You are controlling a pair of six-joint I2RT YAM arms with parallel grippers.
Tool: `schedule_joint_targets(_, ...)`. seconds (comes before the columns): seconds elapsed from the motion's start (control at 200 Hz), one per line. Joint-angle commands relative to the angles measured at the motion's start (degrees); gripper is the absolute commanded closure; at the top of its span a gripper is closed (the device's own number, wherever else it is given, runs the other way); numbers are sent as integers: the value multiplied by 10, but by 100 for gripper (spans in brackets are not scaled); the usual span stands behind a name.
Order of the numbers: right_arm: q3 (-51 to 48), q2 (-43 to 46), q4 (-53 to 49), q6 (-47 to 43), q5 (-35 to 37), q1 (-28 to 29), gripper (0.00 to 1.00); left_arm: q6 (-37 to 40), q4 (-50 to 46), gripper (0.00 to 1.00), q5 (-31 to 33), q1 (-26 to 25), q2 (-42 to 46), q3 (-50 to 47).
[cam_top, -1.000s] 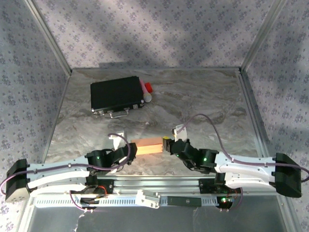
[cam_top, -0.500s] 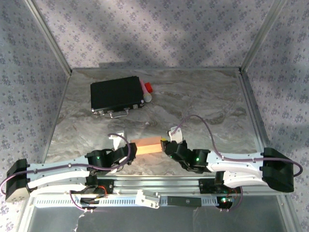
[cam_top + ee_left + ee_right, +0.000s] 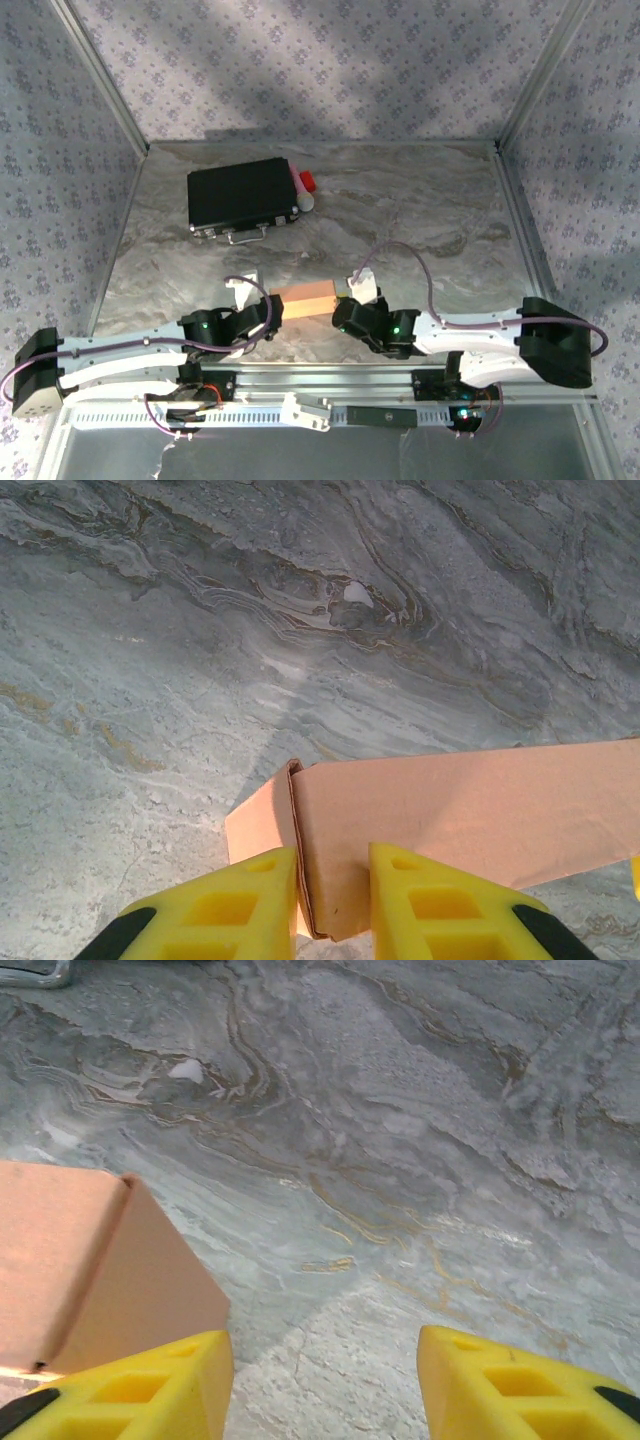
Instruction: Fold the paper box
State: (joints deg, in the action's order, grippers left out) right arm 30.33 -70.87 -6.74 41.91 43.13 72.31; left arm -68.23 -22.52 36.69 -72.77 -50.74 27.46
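At the near edge of the table (image 3: 450, 1110), the two arms reach inward toward each other, with the paper box (image 3: 450, 810) lying between them, close to their bases.

The left gripper (image 3: 333, 905) stays where it was. Its yellow jaws are narrow and pinched on the thin cardboard wall at the box's left end.

The right gripper (image 3: 325, 1380) has changed over the last second. Its arm has moved down, keeping the gripper just off the box's right end. Its jaws stand wide apart with only bare table between them, and one finger (image 3: 130, 1385) sits beside the box's end panel. It may be touching the panel, but the view is too close to be sure.

The box itself has barely moved. It is already a small rectangular shape, not a flat sheet, so the folding appears well along. The right gripper seems to be lining up to press or tuck the right end while the left gripper steadies the box.

Farther back on the left, a black case (image 3: 243, 195) lies well apart from the work.
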Motion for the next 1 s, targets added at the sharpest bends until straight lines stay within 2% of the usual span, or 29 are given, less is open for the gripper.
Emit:
schedule_joint_targets(0.0,43,43,-96,49,27,1,39,5,-63,77,-16,-4,-7,-5)
schedule_joint_targets(0.09,96,84,-216,146,26,-5,27,5,-61,77,-13,-4,-6,-4)
schedule_joint_targets(0.195,139,110,-359,410,-25,-15,14,6,-60,77,-12,-5,-4,-3)
schedule_joint_targets(0.315,139,115,-321,632,-121,-9,12,6,-56,77,-12,-5,-5,-3)
schedule_joint_targets(0.385,158,95,-283,700,-153,-2,10,7,-55,77,-12,-5,-6,-3)
schedule_joint_targets(0.465,212,46,-322,795,-197,1,9,8,-56,77,-13,-5,-6,-3)
schedule_joint_targets(0.515,236,20,-319,826,-217,-1,9,9,-57,77,-12,-5,-4,-3)
schedule_joint_targets(0.61,253,-18,-246,847,-230,-2,6,9,-57,77,-12,-5,2,-6)
schedule_joint_targets(0.745,294,-86,-237,888,-288,-17,4,9,-60,77,-12,-5,11,-9)
schedule_joint_targets(0.889,304,-158,-161,899,-342,-44,6,13,-62,77,-11,-6,17,-8)
schedule_joint_targets(0.994,331,-206,-144,897,-375,-61,8,15,-64,77,-12,-5,20,-8)
